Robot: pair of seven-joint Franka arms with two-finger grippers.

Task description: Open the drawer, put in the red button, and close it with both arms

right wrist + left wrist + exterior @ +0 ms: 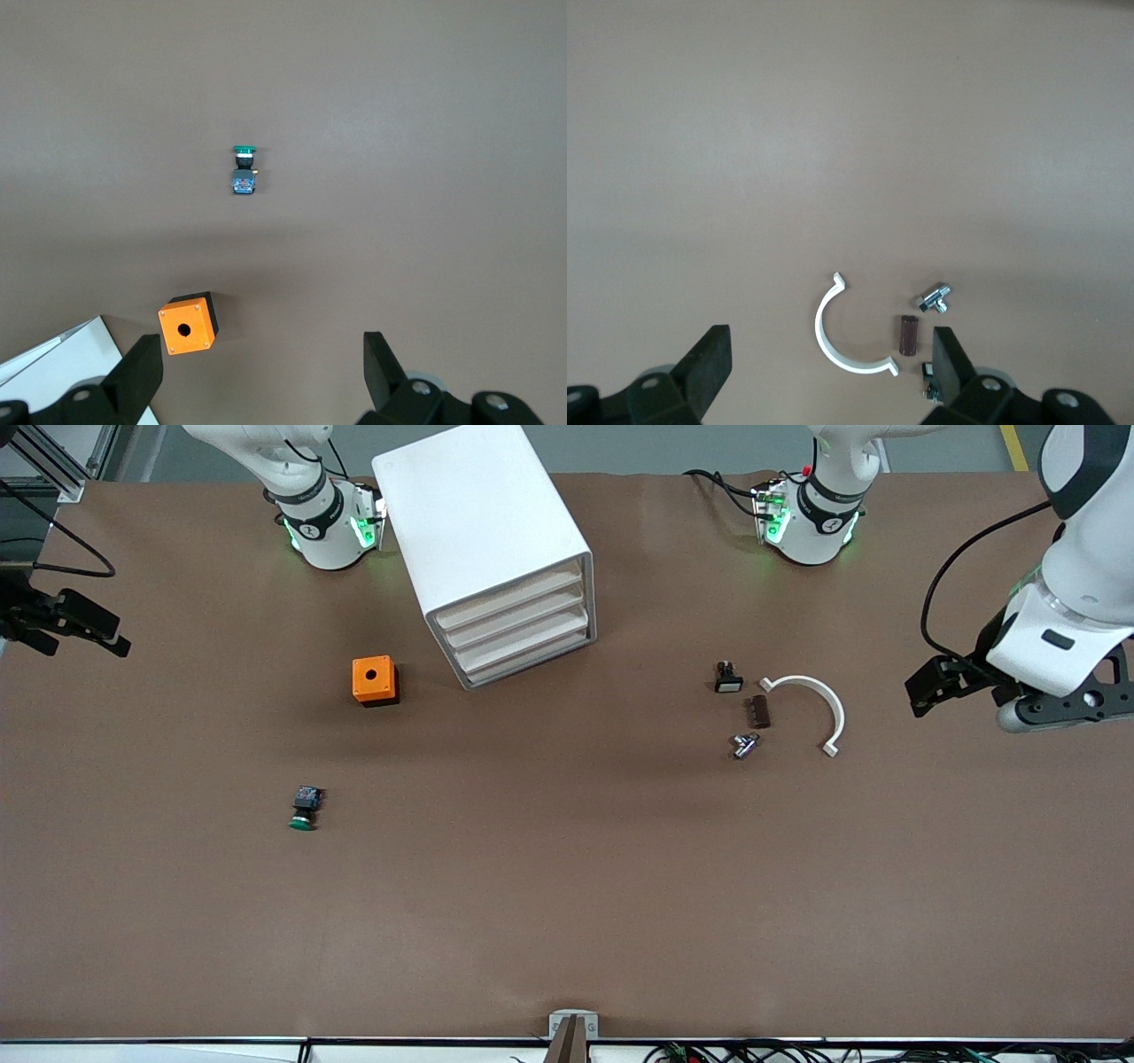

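The red button shows in no view. The white drawer cabinet [483, 540] stands between the two arm bases, its several drawers [518, 624] all shut; one corner of it shows in the right wrist view [62, 359]. My left gripper [1067, 704] hangs open and empty [830, 350] above the left arm's end of the table, beside a white half ring [819, 704]. My right gripper [261, 354] is open and empty, high over the table beside an orange box [187, 324]. In the front view only a black part of it [84, 622] shows at the edge.
A green-capped button [304, 809] lies nearer the camera than the orange box [374, 680]; it also shows in the right wrist view [244, 168]. Beside the half ring [842, 341] lie a black-and-white button [728, 677], a brown block [760, 711] and a metal fitting [744, 745].
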